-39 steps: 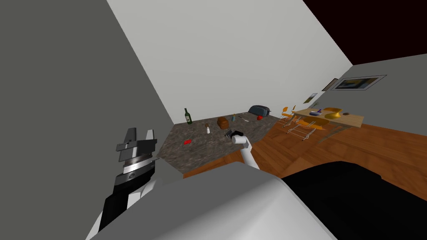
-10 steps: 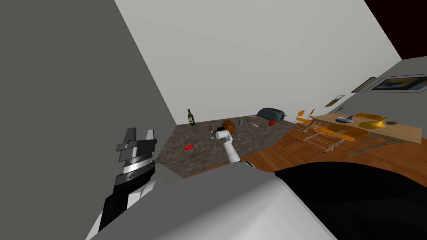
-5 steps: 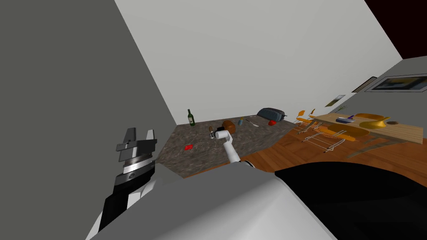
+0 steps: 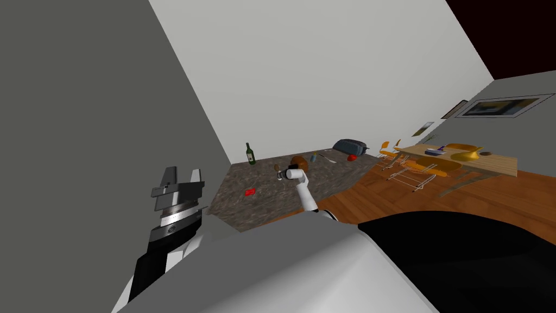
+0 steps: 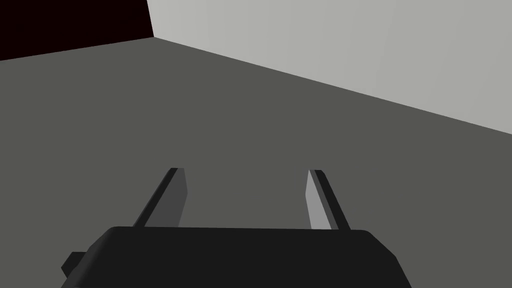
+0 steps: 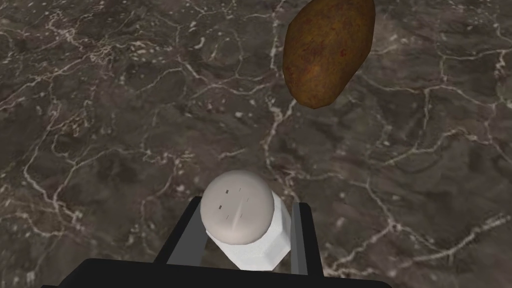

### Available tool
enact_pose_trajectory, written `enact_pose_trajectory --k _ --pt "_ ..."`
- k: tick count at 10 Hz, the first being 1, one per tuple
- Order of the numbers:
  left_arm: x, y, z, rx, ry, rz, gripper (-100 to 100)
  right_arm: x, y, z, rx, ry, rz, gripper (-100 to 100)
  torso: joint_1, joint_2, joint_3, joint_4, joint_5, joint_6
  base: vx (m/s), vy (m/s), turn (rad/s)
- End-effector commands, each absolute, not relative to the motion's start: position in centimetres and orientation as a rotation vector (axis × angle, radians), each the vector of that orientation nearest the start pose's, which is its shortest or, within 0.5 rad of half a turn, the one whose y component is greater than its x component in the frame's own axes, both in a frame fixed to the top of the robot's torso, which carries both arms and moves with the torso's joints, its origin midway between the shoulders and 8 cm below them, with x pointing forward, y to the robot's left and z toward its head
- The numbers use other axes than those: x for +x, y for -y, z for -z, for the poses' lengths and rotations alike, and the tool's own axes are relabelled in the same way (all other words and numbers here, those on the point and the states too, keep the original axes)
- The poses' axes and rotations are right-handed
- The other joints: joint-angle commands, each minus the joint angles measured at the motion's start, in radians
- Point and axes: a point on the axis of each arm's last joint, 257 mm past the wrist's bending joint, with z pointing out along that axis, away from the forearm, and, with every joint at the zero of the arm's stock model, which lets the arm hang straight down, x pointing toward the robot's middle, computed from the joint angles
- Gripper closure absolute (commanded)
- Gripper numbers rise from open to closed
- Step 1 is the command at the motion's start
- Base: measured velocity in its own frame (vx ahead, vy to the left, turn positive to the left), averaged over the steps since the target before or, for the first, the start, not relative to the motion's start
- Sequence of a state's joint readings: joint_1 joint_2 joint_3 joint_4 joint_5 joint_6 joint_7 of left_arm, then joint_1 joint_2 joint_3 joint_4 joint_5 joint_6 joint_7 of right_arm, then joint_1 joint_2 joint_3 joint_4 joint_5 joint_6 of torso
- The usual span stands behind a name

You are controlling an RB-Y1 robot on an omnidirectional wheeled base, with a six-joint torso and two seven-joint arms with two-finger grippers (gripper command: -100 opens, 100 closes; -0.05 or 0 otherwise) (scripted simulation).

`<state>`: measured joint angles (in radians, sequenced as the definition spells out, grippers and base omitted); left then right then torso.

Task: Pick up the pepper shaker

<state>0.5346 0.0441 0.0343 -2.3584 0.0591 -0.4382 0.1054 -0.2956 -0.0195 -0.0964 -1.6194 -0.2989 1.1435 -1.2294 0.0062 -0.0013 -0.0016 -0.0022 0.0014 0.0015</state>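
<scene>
My right gripper [image 6: 248,204] clamped on pepper shaker [image 6: 237,212] over marble counter [image 6: 100,125] — I want steady squeeze, straight lift, clear of brown lump [image 6: 327,50]. My left gripper [image 5: 245,170] idle — jaws apart.

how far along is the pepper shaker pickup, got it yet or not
Done: the right gripper is at the white shaker, its fingers pressing the shaker's sides. In hand: that grip, held over the marbled counter near a brown lump. Left: lifting it clear; I cannot tell whether its base is off the counter. The left gripper is open, raised at my left side.
</scene>
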Motion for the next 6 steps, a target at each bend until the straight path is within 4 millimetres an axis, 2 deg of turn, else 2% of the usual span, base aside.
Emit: enact_pose_trajectory --k 1,4,5,6 --pt "33.4 -29.3 -3.8 -0.709 -0.594 1.393 0 52.8 16.6 29.9 -2.704 0.472 1.144 100 0.0 0.0 0.0 0.0 0.0 0.0 0.013 0.103 -0.083" --pt "33.4 -29.3 -3.8 -0.709 -0.594 1.393 0 52.3 18.9 29.1 -2.687 0.507 1.149 100 -0.001 0.001 0.001 0.0 0.0 -0.001 -0.005 0.107 -0.065" --pt "33.4 -29.3 -3.8 -0.709 -0.594 1.393 0 52.6 18.6 29.4 -2.69 0.493 1.148 100 -0.001 0.001 0.0 0.0 0.0 0.0 0.001 0.048 -0.027" --pt "33.4 -29.3 -3.8 -0.709 -0.594 1.393 0 52.5 18.7 29.4 -2.691 0.498 1.146 0 -0.003 0.0 0.0 0.0 0.0 -0.001 -0.001 0.009 0.004"
